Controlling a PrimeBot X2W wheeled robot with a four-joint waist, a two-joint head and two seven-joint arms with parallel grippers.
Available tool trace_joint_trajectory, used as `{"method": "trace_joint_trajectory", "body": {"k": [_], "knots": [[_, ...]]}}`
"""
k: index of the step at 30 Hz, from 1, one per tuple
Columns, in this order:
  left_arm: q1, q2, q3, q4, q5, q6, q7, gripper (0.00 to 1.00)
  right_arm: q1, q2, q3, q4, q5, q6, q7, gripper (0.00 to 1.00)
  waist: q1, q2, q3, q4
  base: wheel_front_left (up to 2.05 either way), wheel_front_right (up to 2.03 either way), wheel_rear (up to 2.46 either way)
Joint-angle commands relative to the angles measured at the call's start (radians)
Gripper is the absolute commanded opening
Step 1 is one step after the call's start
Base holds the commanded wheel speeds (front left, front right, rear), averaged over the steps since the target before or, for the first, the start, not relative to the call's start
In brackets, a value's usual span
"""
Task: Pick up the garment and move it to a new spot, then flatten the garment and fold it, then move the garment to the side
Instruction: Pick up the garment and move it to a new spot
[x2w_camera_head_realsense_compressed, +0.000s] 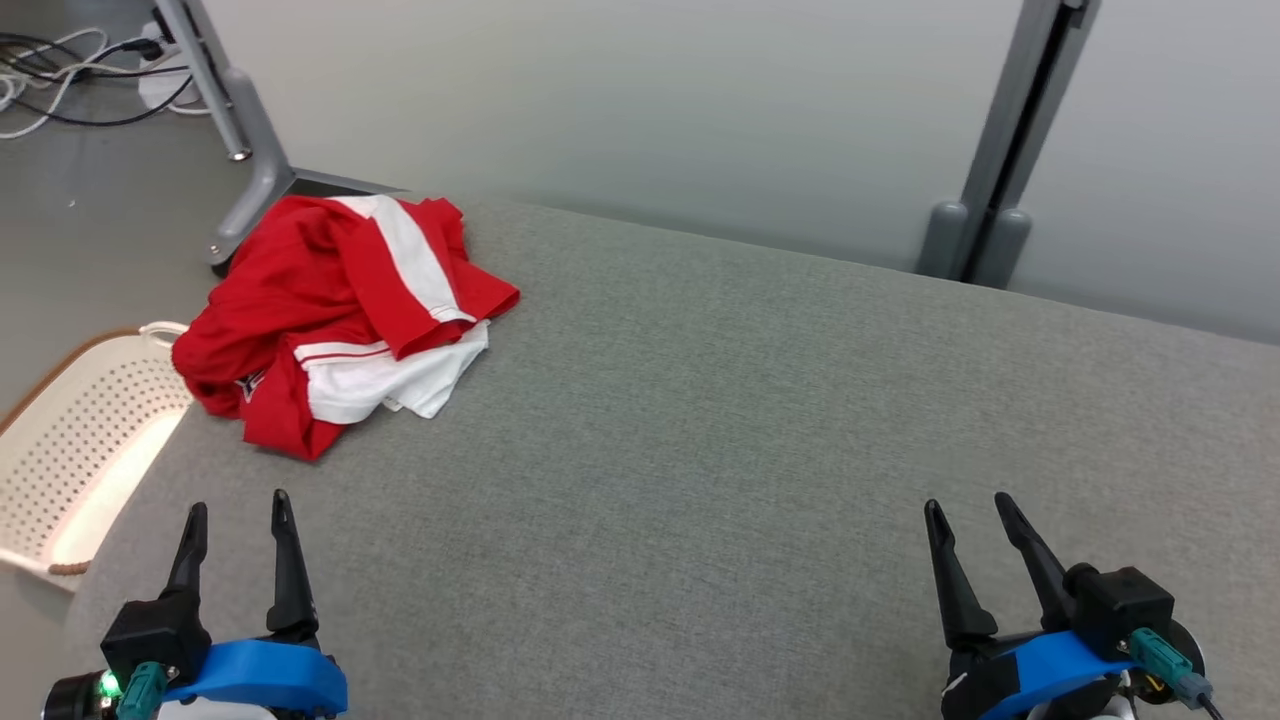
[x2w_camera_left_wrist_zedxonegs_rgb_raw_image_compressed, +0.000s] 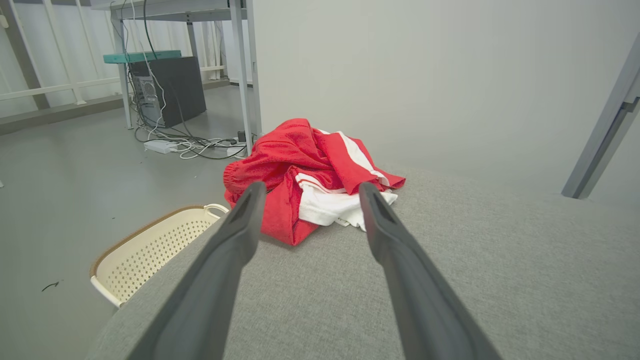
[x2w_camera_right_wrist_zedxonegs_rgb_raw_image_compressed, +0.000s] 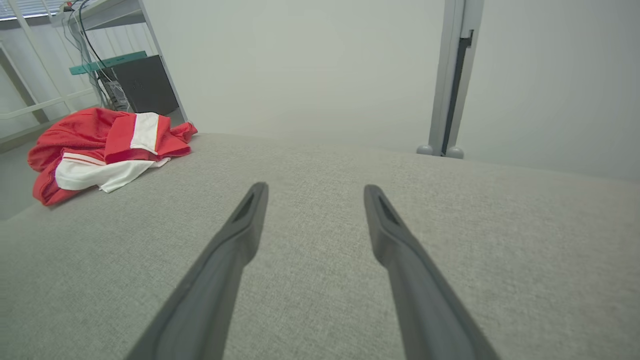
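I see a grey woven table (x2w_camera_head_realsense_compressed: 700, 450), pale walls behind, with the crumpled red-and-white garment (x2w_camera_head_realsense_compressed: 330, 310) at its far-left corner, near a perforated basket (x2w_camera_head_realsense_compressed: 90, 430). Left gripper (x2w_camera_head_realsense_compressed: 239, 502) and right gripper (x2w_camera_head_realsense_compressed: 967, 501) gape, empty.

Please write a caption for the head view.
Crumpled red-and-white garment on the grey table, far left; left gripper and right gripper open, empty.

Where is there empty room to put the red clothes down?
The gray padded top is bare from the red-and-white garment to its right edge. Only the far-left corner, beside the perforated basket, is crowded.
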Motion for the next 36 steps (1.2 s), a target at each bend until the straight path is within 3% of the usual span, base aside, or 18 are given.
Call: {"method": "trace_joint_trajectory", "body": {"k": [1,11,20,29,36], "knots": [[0.0,0.0,0.006,0.0,0.004,-0.001,-0.003,1.0,-0.009,-0.006,-0.002,0.003,-0.01,0.002,-0.003,1.0,0.0,0.0,0.015,0.04,0.0,0.0,0.0],[0.017,-0.001,0.026,-0.013,-0.001,0.001,-0.003,1.0,-0.005,-0.006,-0.007,0.002,-0.019,0.002,-0.003,1.0,0.0,0.0,0.009,0.132,0.0,0.0,0.0],[0.007,-0.001,0.04,-0.02,-0.003,0.0,-0.003,1.0,-0.005,-0.006,-0.009,-0.002,-0.023,0.001,-0.003,1.0,0.0,0.0,0.017,0.151,0.0,0.0,0.0],[-0.084,0.006,0.068,-0.019,-0.023,-0.004,-0.003,1.0,-0.035,-0.006,-0.006,-0.026,-0.055,0.001,-0.003,1.0,0.0,0.0,0.069,0.108,0.0,0.0,0.0],[-0.29,0.07,0.119,0.001,-0.046,-0.015,-0.003,1.0,-0.1,-0.006,-0.006,-0.096,-0.117,0.001,-0.003,1.0,0.0,0.0,0.175,0.015,0.0,0.0,0.0]]}}
